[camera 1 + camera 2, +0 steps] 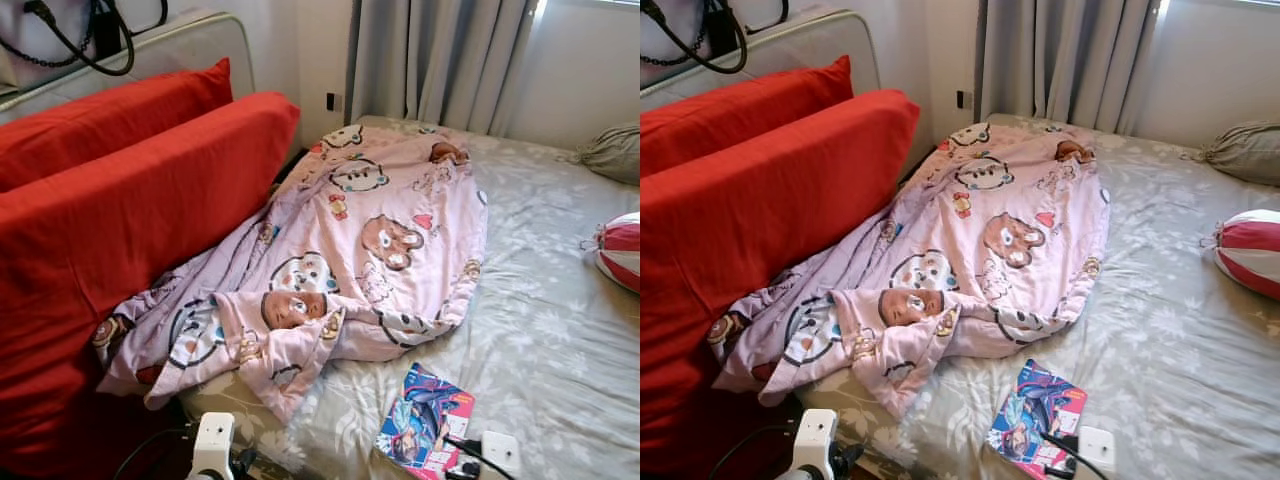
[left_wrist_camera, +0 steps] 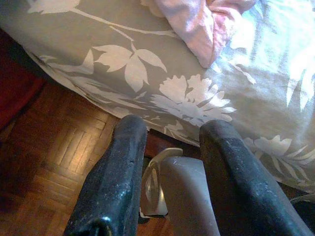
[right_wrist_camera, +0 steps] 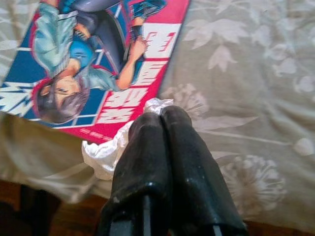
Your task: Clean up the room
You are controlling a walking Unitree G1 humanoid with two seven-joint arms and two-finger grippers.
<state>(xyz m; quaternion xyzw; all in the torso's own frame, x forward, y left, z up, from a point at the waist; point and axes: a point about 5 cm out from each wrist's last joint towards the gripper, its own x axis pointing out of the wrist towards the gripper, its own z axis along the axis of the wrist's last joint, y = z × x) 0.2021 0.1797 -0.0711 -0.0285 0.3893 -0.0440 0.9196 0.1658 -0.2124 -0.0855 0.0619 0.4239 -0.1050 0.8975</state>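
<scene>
Right wrist view shows the right gripper with its two black fingers pressed together, pinching a crumpled bit of white tissue that pokes out on one side; how much of it is between the fingers is hidden. It hangs just over the near edge of the bed, beside a comic book whose cover runs off the picture. In the eye views the comic book lies flat on the grey flowered sheet near the bed's front edge, and the right arm's white wrist block is cut off at the bottom of the frame.

In the left wrist view, the left gripper is spread wide with nothing between its fingers, low beside the bed over the wooden parquet floor. A pale grey curved object sits between the fingers; what it is cannot be made out.

A pink cartoon-print blanket lies rumpled across the left half of the bed, its edge tucked against two big red cushions that hide the bed's left side. On the far right, a red-and-white striped ball-like thing and a grey cushion are both cut off by the frame. Grey curtains hang behind the bed, and a black-strapped bag is only partly visible at top left.
</scene>
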